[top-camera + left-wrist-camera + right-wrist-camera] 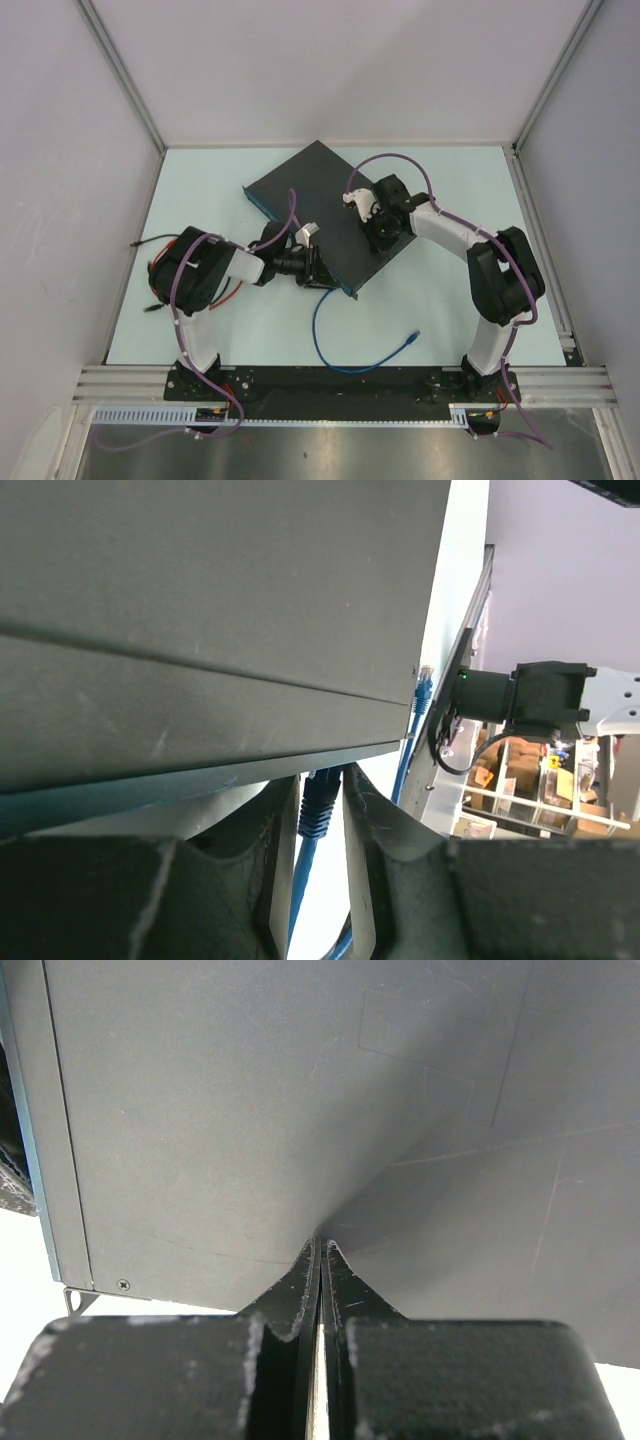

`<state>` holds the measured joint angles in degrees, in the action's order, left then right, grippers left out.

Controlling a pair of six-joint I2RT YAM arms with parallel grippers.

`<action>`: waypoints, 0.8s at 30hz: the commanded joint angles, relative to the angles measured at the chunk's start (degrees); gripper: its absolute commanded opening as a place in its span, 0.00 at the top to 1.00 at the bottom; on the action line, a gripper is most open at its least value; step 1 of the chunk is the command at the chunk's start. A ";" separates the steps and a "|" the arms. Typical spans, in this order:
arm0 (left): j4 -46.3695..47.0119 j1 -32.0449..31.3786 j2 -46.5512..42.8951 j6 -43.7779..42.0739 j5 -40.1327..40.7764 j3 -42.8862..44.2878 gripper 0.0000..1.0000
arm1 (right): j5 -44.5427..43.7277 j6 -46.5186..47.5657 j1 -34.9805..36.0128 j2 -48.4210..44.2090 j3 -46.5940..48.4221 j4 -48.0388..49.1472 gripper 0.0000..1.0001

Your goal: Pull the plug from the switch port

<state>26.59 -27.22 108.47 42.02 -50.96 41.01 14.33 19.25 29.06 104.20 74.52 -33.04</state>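
Note:
The switch is a flat dark grey box lying at an angle mid-table, its blue-teal socket edge facing my left arm. A blue plug sits in a port at that edge's near end. Its blue cable loops over the table to a loose end. My left gripper is at that edge; in the left wrist view its jaws are shut on the plug. My right gripper is shut, and its tips press down on the switch's top face.
The cable's loose end also shows in the left wrist view, beside the switch's corner. Red and black wires hang by the left arm's base. Metal frame rails and walls border the table.

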 commanded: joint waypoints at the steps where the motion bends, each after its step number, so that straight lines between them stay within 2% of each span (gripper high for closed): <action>1: 2.67 -0.64 3.07 1.66 -0.45 2.75 0.72 | -1.41 1.06 0.91 0.39 -2.28 -0.45 1.00; 6: 5.05 -0.64 3.07 3.42 -1.95 3.02 0.62 | -1.67 1.23 1.09 0.21 -2.54 -0.45 1.00; 9: 4.18 -0.64 2.89 3.16 -1.60 3.11 0.60 | -1.85 1.23 1.44 0.30 -2.45 -0.27 1.00; 24: -0.48 -0.81 4.74 -0.18 -0.02 4.77 0.75 | -2.73 1.76 2.76 0.39 -2.54 -0.10 1.00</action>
<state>27.86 -26.72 110.24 43.35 -53.80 42.33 11.86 20.69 31.03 103.77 73.73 -30.89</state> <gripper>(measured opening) 0.261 0.009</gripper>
